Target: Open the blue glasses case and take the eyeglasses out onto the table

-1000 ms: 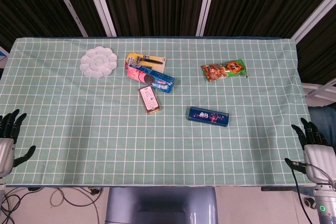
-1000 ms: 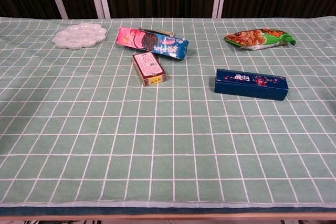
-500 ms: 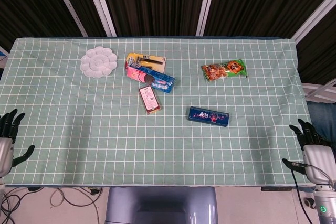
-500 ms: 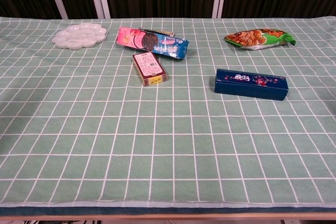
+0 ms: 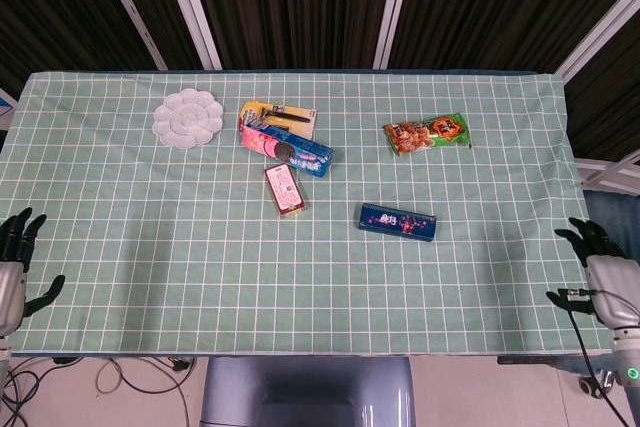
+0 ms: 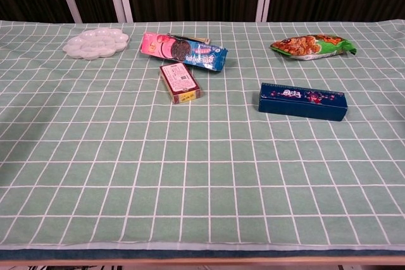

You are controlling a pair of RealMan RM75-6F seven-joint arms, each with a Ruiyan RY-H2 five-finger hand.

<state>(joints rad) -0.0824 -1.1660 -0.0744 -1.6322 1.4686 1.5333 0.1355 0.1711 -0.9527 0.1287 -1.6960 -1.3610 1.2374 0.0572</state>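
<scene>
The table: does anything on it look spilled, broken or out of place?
Nothing stands out. The blue case lies flat and closed, apart from the other things. The cookie pack rests partly over a yellow card, which is only clutter. Both hands, left and right, are at the table's near corners, holding nothing.

We note a table [image 5: 120, 277] under a green cloth with a white grid, dark ribbed wall panels [image 5: 300, 7] behind, pale diagonal strips [image 5: 190, 7] crossing them, cables [image 5: 120, 379] on the floor

White paint palette [image 5: 187, 118], cookie pack [image 5: 290, 147], small red box [image 5: 284, 190], green snack bag [image 5: 427, 134] on checked tablecloth [image 5: 150, 247].
</scene>
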